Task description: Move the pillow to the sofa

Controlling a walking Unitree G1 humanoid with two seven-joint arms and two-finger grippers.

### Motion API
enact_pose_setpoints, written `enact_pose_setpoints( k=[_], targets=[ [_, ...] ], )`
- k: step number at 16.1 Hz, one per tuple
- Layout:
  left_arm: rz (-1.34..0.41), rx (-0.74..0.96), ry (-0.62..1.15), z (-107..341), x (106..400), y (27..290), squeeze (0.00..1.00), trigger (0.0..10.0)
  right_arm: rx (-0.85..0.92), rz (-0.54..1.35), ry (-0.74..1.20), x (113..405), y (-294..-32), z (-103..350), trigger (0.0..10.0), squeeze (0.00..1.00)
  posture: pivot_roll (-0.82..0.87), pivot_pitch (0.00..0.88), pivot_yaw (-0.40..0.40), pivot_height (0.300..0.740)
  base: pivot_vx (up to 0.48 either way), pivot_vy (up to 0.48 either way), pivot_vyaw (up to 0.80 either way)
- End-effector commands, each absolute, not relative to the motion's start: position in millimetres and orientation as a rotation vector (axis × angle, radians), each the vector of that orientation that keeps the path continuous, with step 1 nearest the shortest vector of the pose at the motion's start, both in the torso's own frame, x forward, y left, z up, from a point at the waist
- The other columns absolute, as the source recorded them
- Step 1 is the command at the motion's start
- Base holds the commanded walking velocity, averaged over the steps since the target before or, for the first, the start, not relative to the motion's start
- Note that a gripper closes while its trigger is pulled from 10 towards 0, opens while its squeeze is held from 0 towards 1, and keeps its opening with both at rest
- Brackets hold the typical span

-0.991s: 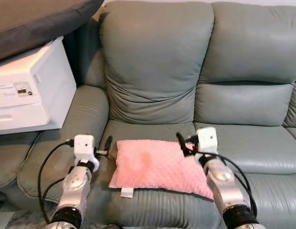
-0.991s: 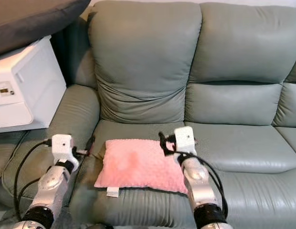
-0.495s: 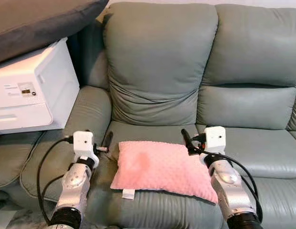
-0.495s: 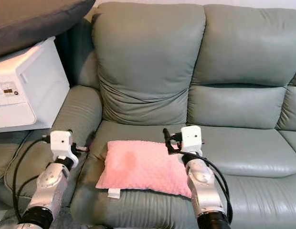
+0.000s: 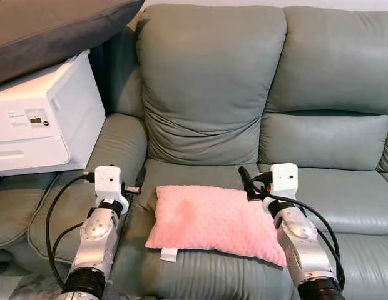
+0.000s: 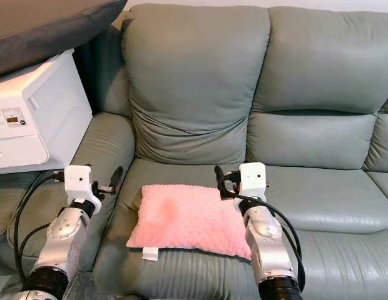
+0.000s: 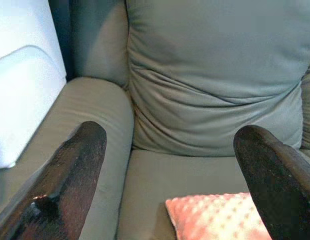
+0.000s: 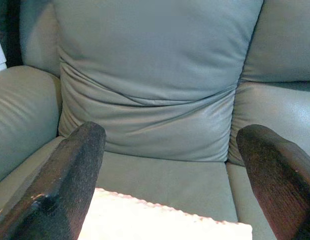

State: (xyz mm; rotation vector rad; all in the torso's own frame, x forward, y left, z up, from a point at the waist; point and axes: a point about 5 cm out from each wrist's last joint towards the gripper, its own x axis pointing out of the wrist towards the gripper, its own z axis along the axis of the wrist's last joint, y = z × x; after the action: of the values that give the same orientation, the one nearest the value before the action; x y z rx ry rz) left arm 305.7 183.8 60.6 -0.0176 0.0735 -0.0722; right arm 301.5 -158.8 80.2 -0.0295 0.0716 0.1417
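Pillow [image 5: 209,219] lies on the sofa [image 5: 206,100] seat's front edge; my left gripper [image 7: 170,170] and right gripper [image 8: 170,172] hover spread, empty. Next I'd withdraw.

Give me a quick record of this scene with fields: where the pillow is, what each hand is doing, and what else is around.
pillow: pink pillow lying flat on the seat of the grey-green sofa
left hand: left hand open, beside the pillow's far-left corner, not touching it
right hand: right hand open, at the pillow's far-right corner, holding nothing
task state: pillow is on the sofa, released
beside the sofa: white printer past the armrest, dark cushion above it
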Motion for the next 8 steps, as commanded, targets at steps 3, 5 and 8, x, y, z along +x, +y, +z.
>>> enact_pose_setpoints(
  k=[3, 5, 8],
  targets=[
    [-0.083, -0.011, 0.028, 81, 316, 180, 0.00, 10.0, -0.016, 0.146, 0.039, 307, -156, 93, 10.0, 0.70, -0.03, 0.000, 0.019, 0.740, 0.000, 0.000, 0.00],
    [-0.099, -0.030, 0.023, 85, 318, 181, 0.00, 10.0, -0.018, 0.152, 0.028, 309, -155, 97, 10.0, 0.00, -0.03, 0.000, 0.026, 0.740, 0.000, 0.000, 0.00],
    [-0.061, -0.026, 0.022, 92, 322, 182, 0.00, 10.0, -0.011, 0.140, 0.029, 309, -160, 99, 10.0, 0.00, -0.04, 0.000, 0.021, 0.740, 0.000, 0.000, 0.00]
  ],
)
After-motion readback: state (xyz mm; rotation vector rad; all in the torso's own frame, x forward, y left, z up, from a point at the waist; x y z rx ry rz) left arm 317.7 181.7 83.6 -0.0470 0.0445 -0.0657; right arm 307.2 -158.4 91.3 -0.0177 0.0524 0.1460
